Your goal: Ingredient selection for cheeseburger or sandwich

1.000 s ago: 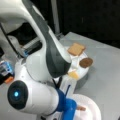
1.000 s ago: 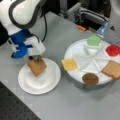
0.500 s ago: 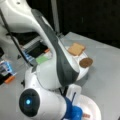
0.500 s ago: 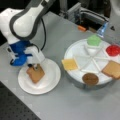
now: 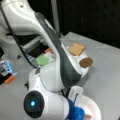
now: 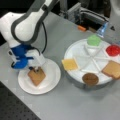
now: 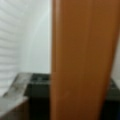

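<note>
Touching bread square (image 6: 36, 76): end effector (image 6: 35, 68)

I'm working in what looks like a robotics lab, not a kitchen: I stand on a plain grey bench (image 6: 75, 105) w/ a dark perforated board (image 6: 15, 110) at its edge in a front view, black backdrop behind, and metal rails & equipment (image 6: 87, 13) w/ a blue light along the far side. The food is toy stuff, flat pieces laid out in a white sectioned tray (image 6: 75, 50) next to a small white plate (image 6: 53, 75), i.e. a test setup. My own body is white robot-arm casing w/ a glowing blue indicator (image 5: 32, 103).
</note>
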{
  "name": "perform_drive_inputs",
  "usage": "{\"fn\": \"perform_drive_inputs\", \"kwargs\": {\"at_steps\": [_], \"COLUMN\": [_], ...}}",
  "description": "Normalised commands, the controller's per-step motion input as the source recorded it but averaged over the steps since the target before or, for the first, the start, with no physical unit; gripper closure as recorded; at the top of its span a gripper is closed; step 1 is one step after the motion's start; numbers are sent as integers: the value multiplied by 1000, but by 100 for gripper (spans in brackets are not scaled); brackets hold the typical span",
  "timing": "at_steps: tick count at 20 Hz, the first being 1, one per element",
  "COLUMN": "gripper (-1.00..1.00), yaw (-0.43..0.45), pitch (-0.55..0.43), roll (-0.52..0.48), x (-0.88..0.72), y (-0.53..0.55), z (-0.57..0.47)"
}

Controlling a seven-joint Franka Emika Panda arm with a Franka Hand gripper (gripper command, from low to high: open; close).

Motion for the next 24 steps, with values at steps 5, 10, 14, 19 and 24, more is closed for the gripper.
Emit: {"fn": "perform_drive_inputs", "kwargs": {"at_steps": [5, 10, 14, 19, 24], "gripper": [100, 100, 100, 100, 100], "yaw": [124, 126, 68, 32, 12], "pitch": [1, 11, 77, 72, 39], "roll": [155, 177, 234, 223, 198], "x": [-32, -35, 27, 132, 190], "y": [-86, -34, 51, 20, -70], "z": [6, -50, -57, -30, -33]}}
